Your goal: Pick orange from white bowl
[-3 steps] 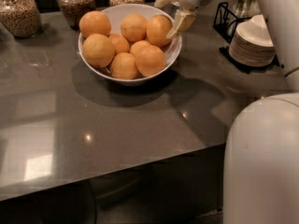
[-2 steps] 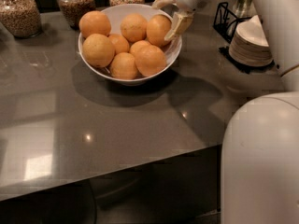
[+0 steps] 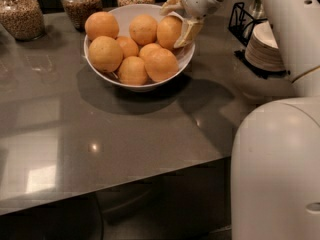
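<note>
The gripper [image 3: 175, 25] is reaching down into the right-hand side of the white bowl [image 3: 145, 86], its two pale fingers set apart with the orange [image 3: 168, 31] sitting between them. The near finger [image 3: 189, 30] is lying against the fruit's right flank, and the far finger [image 3: 171, 5] is curling over its upper back edge. They are still open around the orange and are not pinching it, though the far finger is partly hidden. The orange is resting in the bowl, leaning against the inside wall just below the near finger and touching the fruit beside it.

To the left of the fingers, the other oranges [image 3: 105, 53] are crowding the rest of the bowl, heaped above its rim. The bowl is standing on a dark grey counter [image 3: 125, 139], which is spreading out in front of the fingers. Behind and to the left of them, three glass jars [image 3: 80, 4] of dry goods are lining the back of the counter. To the right of the fingers, a black wire rack [image 3: 241, 20] and a stack of small white dishes [image 3: 265, 46] are sitting side by side. The robot's white body [image 3: 275, 174] is filling the lower right.
</note>
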### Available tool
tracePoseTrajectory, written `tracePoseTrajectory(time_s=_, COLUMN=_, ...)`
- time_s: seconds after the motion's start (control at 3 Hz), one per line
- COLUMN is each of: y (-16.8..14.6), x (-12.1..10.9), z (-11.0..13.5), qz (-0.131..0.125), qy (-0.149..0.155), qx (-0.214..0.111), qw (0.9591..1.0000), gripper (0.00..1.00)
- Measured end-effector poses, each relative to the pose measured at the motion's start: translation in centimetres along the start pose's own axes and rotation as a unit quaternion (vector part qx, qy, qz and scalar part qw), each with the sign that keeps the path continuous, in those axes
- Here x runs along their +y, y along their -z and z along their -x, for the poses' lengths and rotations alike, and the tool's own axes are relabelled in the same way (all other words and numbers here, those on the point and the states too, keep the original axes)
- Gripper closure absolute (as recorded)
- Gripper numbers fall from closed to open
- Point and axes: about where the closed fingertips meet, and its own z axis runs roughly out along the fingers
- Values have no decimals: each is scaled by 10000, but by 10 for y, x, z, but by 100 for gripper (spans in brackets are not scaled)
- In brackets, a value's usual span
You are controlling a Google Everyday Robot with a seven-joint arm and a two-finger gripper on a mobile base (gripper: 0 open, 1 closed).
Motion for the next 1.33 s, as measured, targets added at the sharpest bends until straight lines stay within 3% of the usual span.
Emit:
tracePoseTrajectory(time_s=0.67, y=-21, x=4, z=-18, qz=337, qy=242, qx=90, qw=9991, gripper=33)
tracePoseTrajectory(time_s=1.0, y=-23, x=-1, z=-16, qz=294, qy=246, qx=46, qw=9993, gripper=34)
tracePoseTrajectory(time_s=1.33, y=-20, x=-7, z=-13, qz=192, qy=156, qx=-4, qw=9997, gripper=53)
